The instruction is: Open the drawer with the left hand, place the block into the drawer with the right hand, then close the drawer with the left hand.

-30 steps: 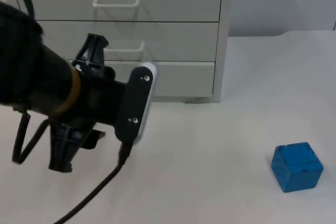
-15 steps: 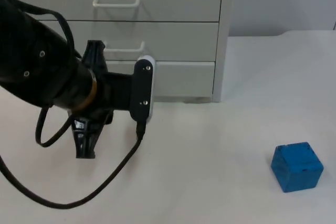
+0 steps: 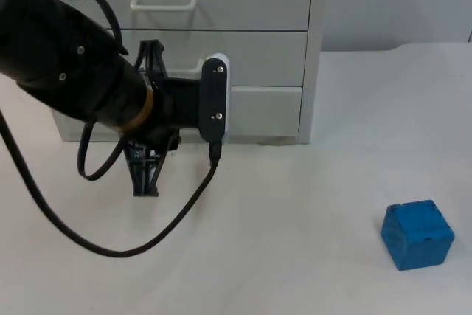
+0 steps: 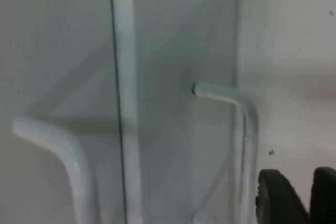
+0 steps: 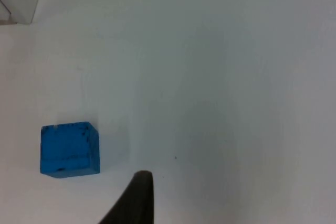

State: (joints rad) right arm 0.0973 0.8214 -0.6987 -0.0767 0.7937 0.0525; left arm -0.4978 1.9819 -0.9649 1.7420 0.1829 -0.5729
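3 drawers of the grey drawer cabinet (image 3: 221, 42) are all shut, so the task sits at step 1: opening a drawer with the left arm. The left gripper (image 3: 147, 175) hangs low in front of the cabinet's bottom drawer (image 3: 262, 108), near the middle drawer's white handle (image 3: 173, 68), and grips nothing. In the left wrist view, a white handle (image 4: 247, 129) stands close ahead, with 2 black fingers (image 4: 275, 200) just beside it and a small gap between them; I cannot tell how wide they really stand.

The blue block (image 3: 417, 234) rests on the white table (image 3: 295, 219), well apart from the cabinet. In the right wrist view the block (image 5: 70, 149) lies near the right gripper's finger (image 5: 134, 200), which holds nothing; that gripper is open, and the right arm waits.

Next, I judge, the left fingers must straddle a handle bar, close on it, then pull straight outward.
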